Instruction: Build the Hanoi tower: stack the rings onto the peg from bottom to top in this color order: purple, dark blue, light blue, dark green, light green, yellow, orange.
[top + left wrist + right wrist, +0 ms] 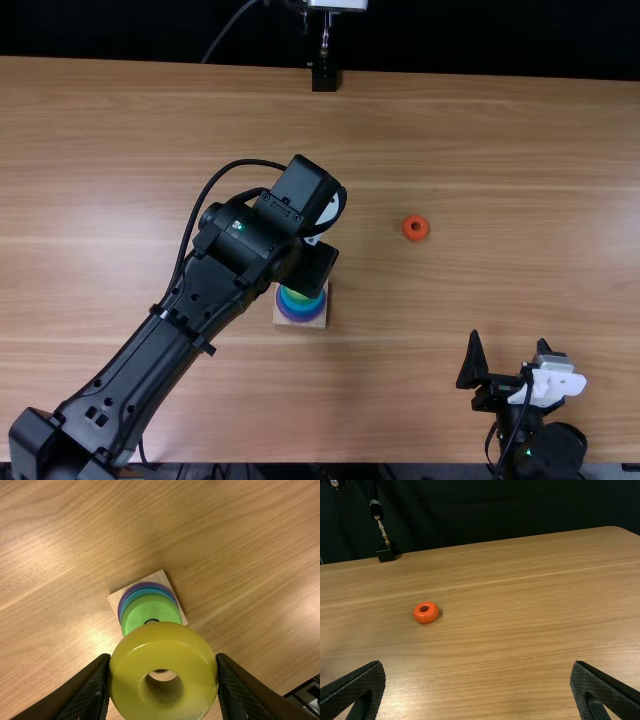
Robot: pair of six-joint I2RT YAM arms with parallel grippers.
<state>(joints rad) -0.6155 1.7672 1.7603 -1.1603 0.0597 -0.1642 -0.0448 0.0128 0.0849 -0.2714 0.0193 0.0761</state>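
Left gripper [163, 664], clamped on yellow ring [162, 652]: centre it over the peg (alignment hard to judge); lower it level onto light green ring [150, 609]. Right gripper [477, 663]: fingers apart.

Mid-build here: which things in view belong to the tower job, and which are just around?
Job:
- yellow ring, held by left gripper
- ring stack on wooden base
- loose orange ring
- right gripper, open

Just around:
- black-footed stand, table's far edge
- thin cable behind it

Orange ring [426, 612] flat on wooden table [520, 630] | right end effector [478, 674]: fingers wide apart
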